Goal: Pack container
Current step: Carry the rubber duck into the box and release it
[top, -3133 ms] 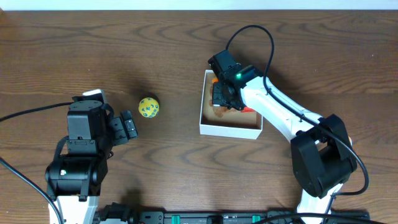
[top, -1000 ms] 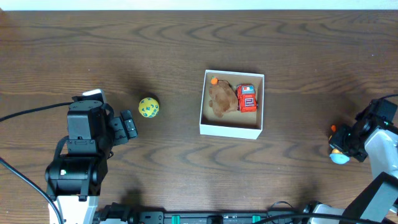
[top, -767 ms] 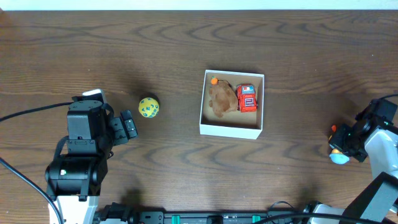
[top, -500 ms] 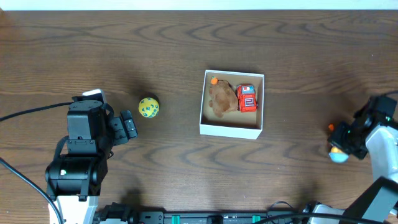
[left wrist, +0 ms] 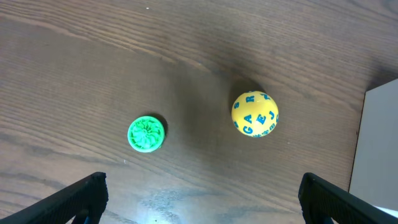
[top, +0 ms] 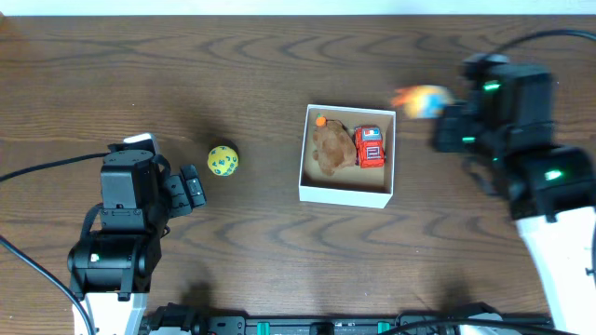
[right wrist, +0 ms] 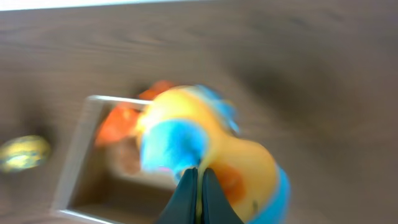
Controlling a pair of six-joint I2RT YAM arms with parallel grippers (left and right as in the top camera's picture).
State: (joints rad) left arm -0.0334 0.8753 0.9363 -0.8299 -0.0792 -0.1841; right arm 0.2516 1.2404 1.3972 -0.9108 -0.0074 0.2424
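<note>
The container (top: 345, 193) is a white square box in the middle of the table; a brown plush (top: 328, 149) and a red toy car (top: 370, 146) lie in it. My right gripper (top: 440, 113) hangs just right of the box's far right corner, shut on a blurred yellow, blue and orange toy (top: 421, 99). In the right wrist view that toy (right wrist: 217, 143) fills the middle, pinched by the right gripper (right wrist: 199, 186), with the container (right wrist: 78, 165) below it to the left. My left gripper (top: 193, 186) stands open near a yellow letter ball (top: 223, 160).
In the left wrist view the yellow letter ball (left wrist: 255, 114) and a green ridged disc (left wrist: 147, 133) lie on bare wood between the wide-apart fingers (left wrist: 81, 196), and the container's white wall (left wrist: 379, 143) shows at the right edge. The table's far edge runs along the top.
My right arm has swung from the table's right edge up and left to beside the container, carrying the toy off the table. The left arm, ball and box contents have not moved.
</note>
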